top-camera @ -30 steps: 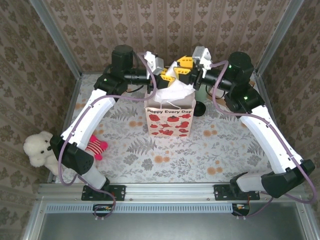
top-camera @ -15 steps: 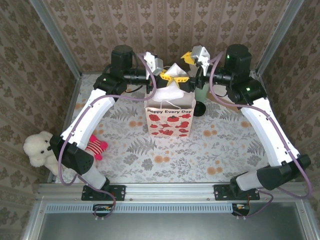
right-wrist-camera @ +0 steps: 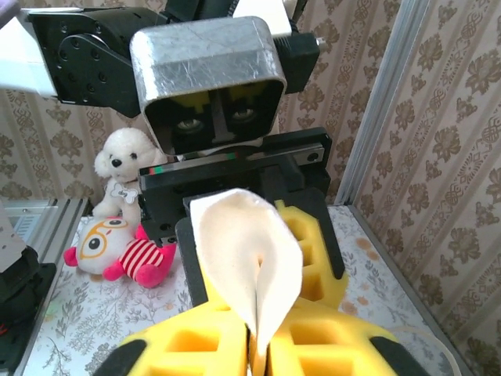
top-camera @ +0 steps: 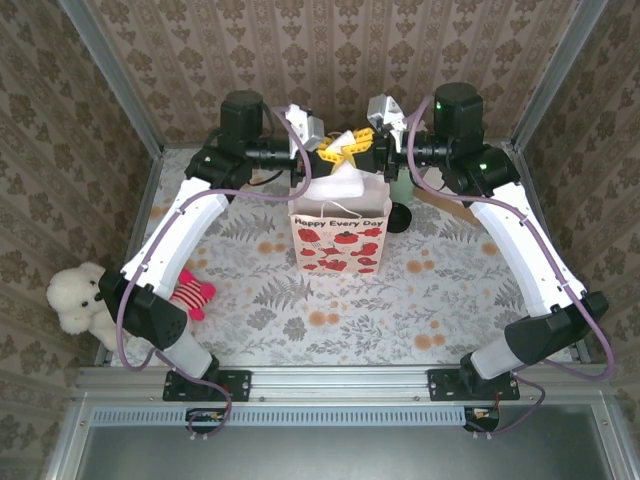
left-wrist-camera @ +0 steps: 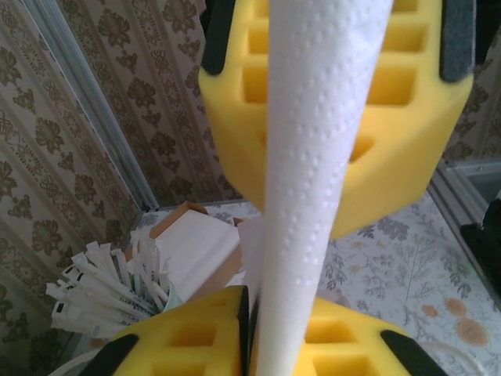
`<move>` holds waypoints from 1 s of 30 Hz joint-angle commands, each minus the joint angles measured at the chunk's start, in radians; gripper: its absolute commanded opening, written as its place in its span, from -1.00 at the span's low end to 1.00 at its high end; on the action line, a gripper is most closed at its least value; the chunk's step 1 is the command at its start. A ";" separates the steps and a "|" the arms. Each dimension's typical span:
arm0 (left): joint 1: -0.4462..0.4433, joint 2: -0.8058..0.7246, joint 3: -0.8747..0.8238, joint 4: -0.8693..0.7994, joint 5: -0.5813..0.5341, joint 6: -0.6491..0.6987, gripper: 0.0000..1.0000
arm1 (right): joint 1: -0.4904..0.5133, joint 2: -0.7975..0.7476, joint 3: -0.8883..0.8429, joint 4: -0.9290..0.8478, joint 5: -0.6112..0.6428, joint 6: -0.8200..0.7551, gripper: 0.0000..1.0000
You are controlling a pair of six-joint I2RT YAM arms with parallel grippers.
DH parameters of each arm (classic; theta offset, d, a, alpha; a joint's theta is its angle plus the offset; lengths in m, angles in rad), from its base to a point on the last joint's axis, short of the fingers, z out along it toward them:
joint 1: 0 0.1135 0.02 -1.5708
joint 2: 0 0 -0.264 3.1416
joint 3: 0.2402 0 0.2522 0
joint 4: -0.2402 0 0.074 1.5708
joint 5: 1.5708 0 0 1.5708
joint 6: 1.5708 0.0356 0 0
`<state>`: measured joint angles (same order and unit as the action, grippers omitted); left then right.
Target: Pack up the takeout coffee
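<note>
Soft, even light fills the top view, bright without hard glare, and the arms cast only faint, diffuse shadows on the floral table (top-camera: pixel 440 290). The wide lens bows that view, so the frame posts (top-camera: pixel 112 75) lean outward toward the corners. In the left wrist view the white tissue paper (left-wrist-camera: pixel 313 157) sits very close and is nearly washed out, though its embossed dots remain legible. The yellow fingers (left-wrist-camera: pixel 188 345) at the bottom edge are soft and out of focus, while the wallpaper behind is sharper. In the right wrist view the tissue looks cream and shaded, and the silver camera housing (right-wrist-camera: pixel 207 59) carries a dull sheen.
</note>
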<state>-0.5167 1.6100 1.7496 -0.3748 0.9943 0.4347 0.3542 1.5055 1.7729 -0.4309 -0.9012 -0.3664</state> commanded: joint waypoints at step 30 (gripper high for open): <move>0.138 -0.325 -0.469 0.048 -1.060 -0.818 1.00 | 0.110 0.137 0.015 -0.038 0.092 0.040 -1.00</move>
<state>-0.3935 1.2789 1.2949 -0.2413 0.0601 -0.1993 0.4431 1.6310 1.7737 -0.4786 -0.7860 -0.3519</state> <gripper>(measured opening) 0.997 0.051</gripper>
